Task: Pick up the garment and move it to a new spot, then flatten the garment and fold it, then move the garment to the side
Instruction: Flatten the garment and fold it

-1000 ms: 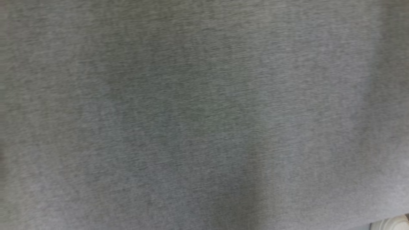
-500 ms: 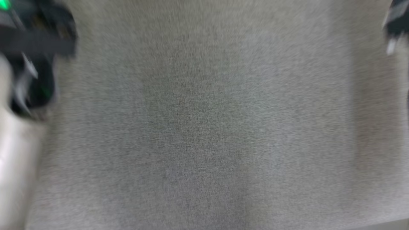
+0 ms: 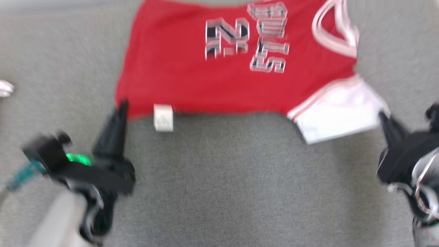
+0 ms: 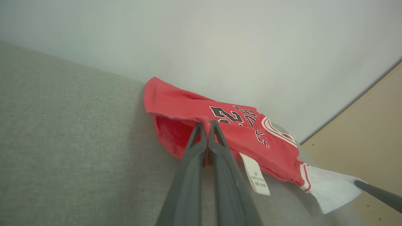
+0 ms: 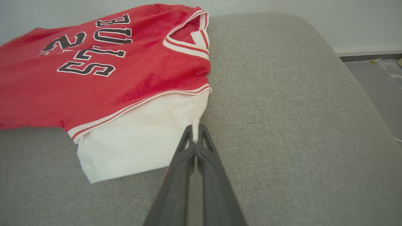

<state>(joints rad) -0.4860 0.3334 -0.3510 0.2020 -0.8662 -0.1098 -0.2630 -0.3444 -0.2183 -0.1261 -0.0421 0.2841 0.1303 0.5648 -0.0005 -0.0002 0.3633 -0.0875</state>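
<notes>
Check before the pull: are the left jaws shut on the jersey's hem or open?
Shut on it: in the left wrist view the left gripper has its fingers together, with the jersey hem pinched between them.

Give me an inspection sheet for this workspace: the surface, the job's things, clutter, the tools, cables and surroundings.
Surface: grey woven cushion, no stains seen.
Job's things: red jersey lying spread with its lettering up; white sleeve at one end; white label hanging from the near hem.
Clutter: small white thing at the head view's left edge, too blurred to identify.
Tools: left tool shut on the jersey's red hem; right tool shut on the white sleeve's corner.
Cables: teal cable beside the left arm.
Surroundings: pale wall behind the cushion; tan panel beside it.
</notes>
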